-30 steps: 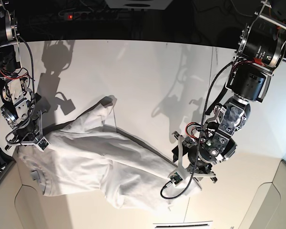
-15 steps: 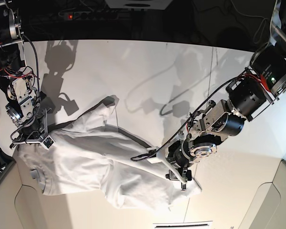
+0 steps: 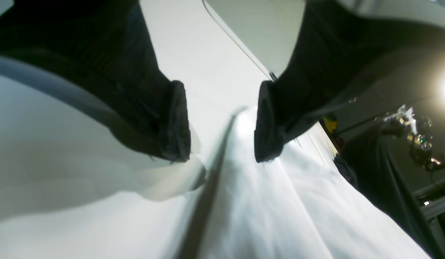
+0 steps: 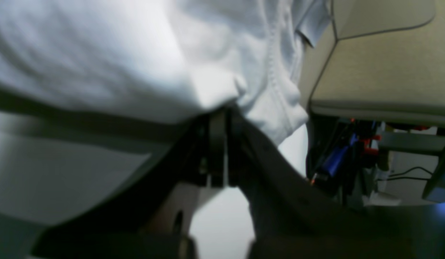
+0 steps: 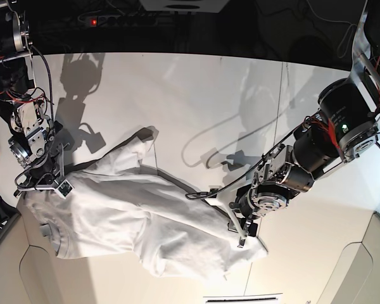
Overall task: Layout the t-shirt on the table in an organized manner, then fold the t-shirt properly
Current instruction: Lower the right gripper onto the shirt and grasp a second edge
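**Both arms down at the shirt, 1 clamped, 1 half open**

While the base view shows the whole setup, start there: the t-shirt (image 5: 136, 221) lies rumpled on the table (image 5: 196, 95), spreading from about 9 o'clock to 5 o'clock of the frame, with a sleeve poking up toward 12 near the middle. The right gripper (image 5: 41, 185) sits at the shirt's 9 o'clock corner. The left gripper (image 5: 240, 231) is down at the shirt's 4 o'clock end, right over the fabric edge.

Left wrist view: the left gripper (image 3: 222, 122) has its 2 dark pads standing well apart, nothing between them. White t-shirt (image 3: 280, 208) fabric runs below, from 6 o'clock out to 4 o'clock, and the bare table (image 3: 208, 64) shows past the pads at 12 o'clock.

Right wrist view: the right gripper (image 4: 218, 118) is squeezed fully together on a bunched edge of the t-shirt (image 4: 118, 54), which fills the frame from 9 to 1 o'clock. It's blurry, so seams are hard to make out.
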Tool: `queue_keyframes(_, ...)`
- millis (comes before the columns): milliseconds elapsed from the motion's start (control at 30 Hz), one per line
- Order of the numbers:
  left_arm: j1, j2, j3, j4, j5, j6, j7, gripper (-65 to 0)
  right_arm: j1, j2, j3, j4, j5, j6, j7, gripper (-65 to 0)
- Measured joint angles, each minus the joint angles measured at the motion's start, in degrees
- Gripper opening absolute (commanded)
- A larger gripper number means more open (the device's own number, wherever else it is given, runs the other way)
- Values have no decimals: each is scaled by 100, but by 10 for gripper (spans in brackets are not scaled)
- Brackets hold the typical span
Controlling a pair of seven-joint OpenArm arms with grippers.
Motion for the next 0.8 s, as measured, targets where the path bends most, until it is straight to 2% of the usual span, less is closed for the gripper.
queue_keyframes(233,39,286,7,-57,-2,109,-175,-328,0,-173,2,0,0,-13,-2,-650)
queue_keyframes(267,50,302,7,-63,-7,127,-173,-343,0,-192,2,0,0,-13,0,-650)
queue_keyframes(367,70,319,7,-66,-7,98,-212,-451,-2,-221,2,0,0,-13,-2,-650)
queue_keyframes(467,142,328,7,-66,-28,61,-240,-650,-2,-219,2,0,2,-13,2,-650)
queue_keyframes(500,168,328,7,-66,-46,107,-254,-650,-2,-221,2,2,2,-13,2,-650)
queue_keyframes(600,229,315,7,-70,-212,619,-299,-650,0,-221,2,2,79,-13,-2,-650)
queue_keyframes(700,267,313,-44,-70,-192,975,-271,-650,-2,-221,2,35,282,-13,-177,-650)
queue_keyframes(800,396,269,-271,70,-190,1681,350,-650,-61,-219,2,323,319,-9,-560,-650)
